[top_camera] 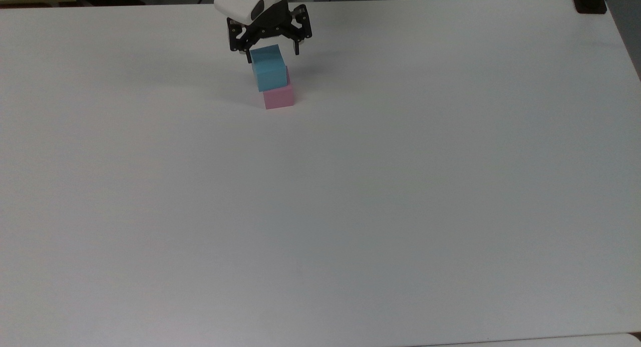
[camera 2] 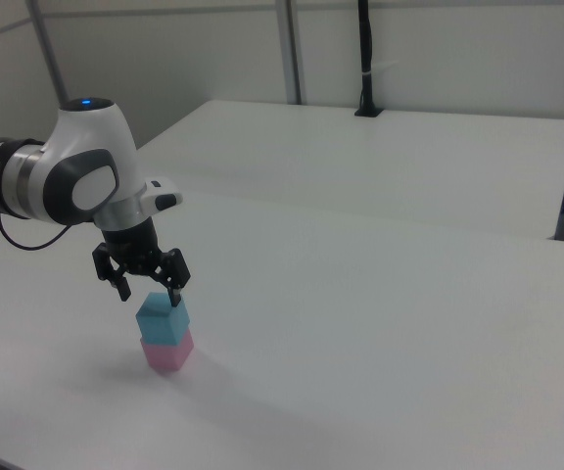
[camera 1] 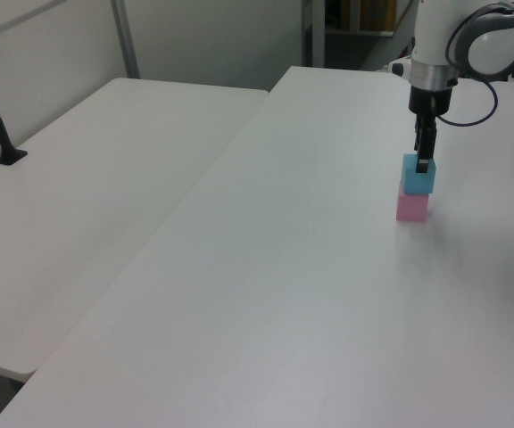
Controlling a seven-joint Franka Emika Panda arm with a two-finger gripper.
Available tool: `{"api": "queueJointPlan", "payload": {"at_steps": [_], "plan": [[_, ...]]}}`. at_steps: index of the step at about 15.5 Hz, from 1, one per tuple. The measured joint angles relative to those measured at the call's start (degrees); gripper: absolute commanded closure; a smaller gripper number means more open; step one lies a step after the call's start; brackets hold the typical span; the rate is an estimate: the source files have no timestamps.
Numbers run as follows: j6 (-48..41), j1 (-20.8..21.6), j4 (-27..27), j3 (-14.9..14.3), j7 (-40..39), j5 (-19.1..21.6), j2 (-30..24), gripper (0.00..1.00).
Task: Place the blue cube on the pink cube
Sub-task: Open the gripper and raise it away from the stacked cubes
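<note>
- Since the top view looks down on the table (top_camera: 400,187), it's the best one for the pincer (top_camera: 271,52): fingers spread wide, one on each side of the blue cube (top_camera: 268,68), with a visible gap on the top view's right, so I'd say it's gripping nothing. The blue cube sits just under the fingertips, and the pink cube (top_camera: 279,96) is directly below that, carrying it. The blue one looks twisted a bit and shifted toward the top view's left, not squared up with the pink one.
- From the left view, the pincer (camera 1: 423,159) hangs straight down off the arm, its tips level with the blue cube's (camera 1: 418,176) upper part. The blue cube rests on the pink cube (camera 1: 412,206), faces touching, nothing dangling. You're seeing the fingers edge-on here, so the gap isn't readable.
- Over in the right view, the pincer (camera 2: 147,284) is clearly splayed, tips just above and to either side of the blue cube (camera 2: 161,321), which sits on the pink cube (camera 2: 167,352) with a slight overhang.
- My read: this is the release step, stack basically made. Next move just calls for a clean straight lift so neither finger clips the blue cube and knocks it off, since it's a little off-centre.
</note>
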Motion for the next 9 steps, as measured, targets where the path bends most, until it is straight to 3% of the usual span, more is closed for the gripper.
{"api": "queueJointPlan", "payload": {"at_steps": [6, 9], "plan": [[-2.6, -0.1, 0.9, -0.1, 0.0, 0.0, -0.3, 0.00], [-12.7, -1.4, 7.8, -0.2, 0.1, 0.0, -1.1, 0.00]]}}
